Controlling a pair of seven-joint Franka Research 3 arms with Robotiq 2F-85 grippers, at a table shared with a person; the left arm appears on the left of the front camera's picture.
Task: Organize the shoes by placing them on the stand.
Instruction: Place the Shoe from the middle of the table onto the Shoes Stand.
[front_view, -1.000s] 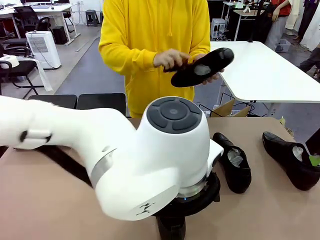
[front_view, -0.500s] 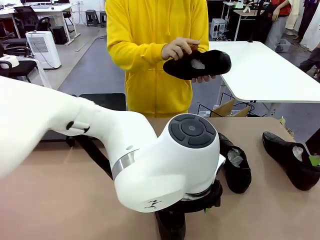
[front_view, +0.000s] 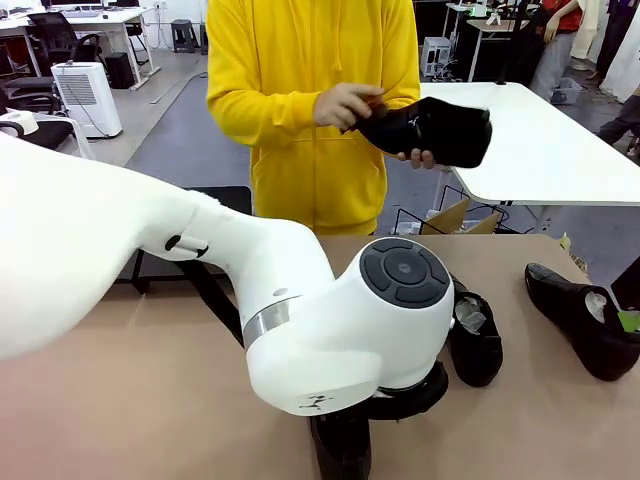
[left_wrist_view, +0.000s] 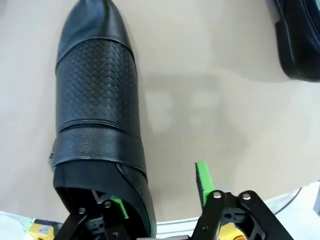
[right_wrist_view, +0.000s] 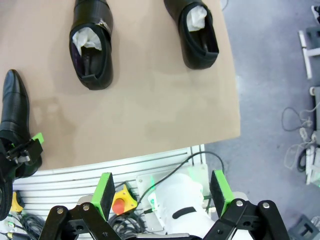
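The nearest shoe (left_wrist_view: 95, 110) lies flat on the tan counter (left_wrist_view: 215, 85), close to the robot's edge, with its toe pointing away. The left gripper (left_wrist_view: 157, 182) stands over its heel end, one green pad down inside the mouth and the other outside, clear of the leather. Its jaws are apart and nothing is clamped. The right gripper (right_wrist_view: 162, 182) hangs released and empty above the counter's near edge, over a red button in a yellow housing (right_wrist_view: 119, 204). Just beyond, the second shoe (front_view: 478, 345) rests on the counter, its toe end partly covered in the front view by the bulky white left arm (front_view: 330, 330). The third shoe (front_view: 585, 322) lies well apart to the right, and both show pale paper stuffing. The same arm hides most of the black stand (front_view: 232, 200) at the counter's far edge. Past it, a person in a yellow hoodie (front_view: 300, 100) holds the fourth shoe (front_view: 435, 130) at chest height, one hand (front_view: 345, 105) on top and the other's fingers beneath, in front of a white table (front_view: 540, 150).
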